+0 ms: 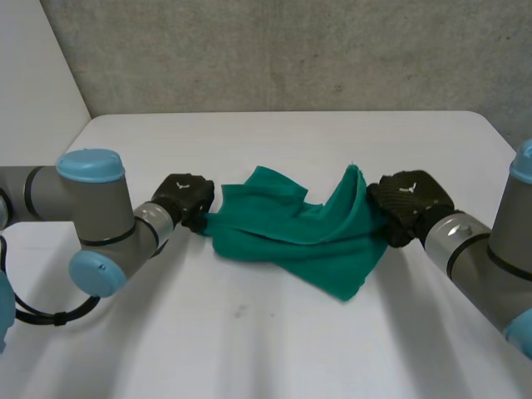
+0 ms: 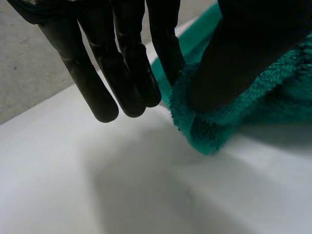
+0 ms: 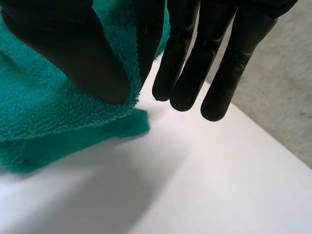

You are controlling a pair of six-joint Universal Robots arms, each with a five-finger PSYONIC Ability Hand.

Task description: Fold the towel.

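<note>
- left hand [image 1: 184, 198]: thumb and one finger pinch the left end of the green towel [image 1: 291, 239]; the other fingers are straight and free, just beside the cloth.
- green towel: rumpled heap mid white table [image 1: 249, 332], strung between both hands, right end raised a bit. No clean fold is visible. Judged early: it needs flattening, then folding.
- right hand [image 1: 409, 204]: thumb and one finger clamp the towel's right edge; the remaining fingers are straight, off the cloth.
</note>
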